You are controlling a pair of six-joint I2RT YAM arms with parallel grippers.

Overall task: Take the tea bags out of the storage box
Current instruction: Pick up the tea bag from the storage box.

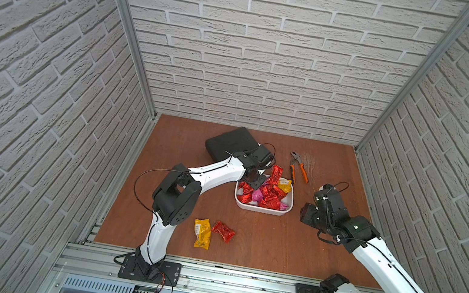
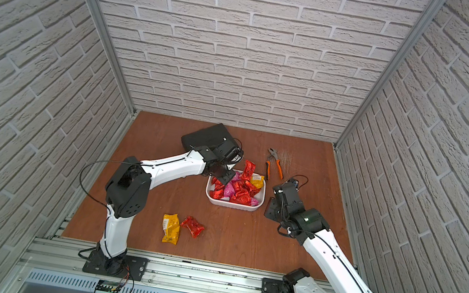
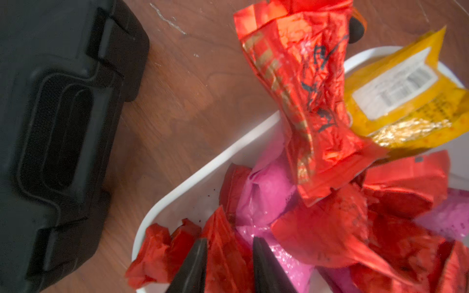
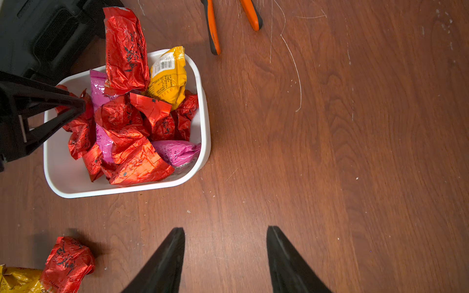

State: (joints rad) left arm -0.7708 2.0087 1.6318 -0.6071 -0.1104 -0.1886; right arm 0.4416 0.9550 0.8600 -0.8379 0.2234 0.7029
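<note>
The white storage box holds a heap of tea bags, mostly red, some pink, one yellow. One red bag stands tall against the far rim. My left gripper reaches into the box's left end, its jaws closing on a red tea bag between them. Two tea bags lie on the table in front: a yellow one and a red one. My right gripper hovers open over bare wood right of the box, holding nothing.
A black hard case lies behind the box, right by the left wrist. Orange-handled pliers lie at the back right of the box. Brick-patterned walls enclose the wooden table on three sides.
</note>
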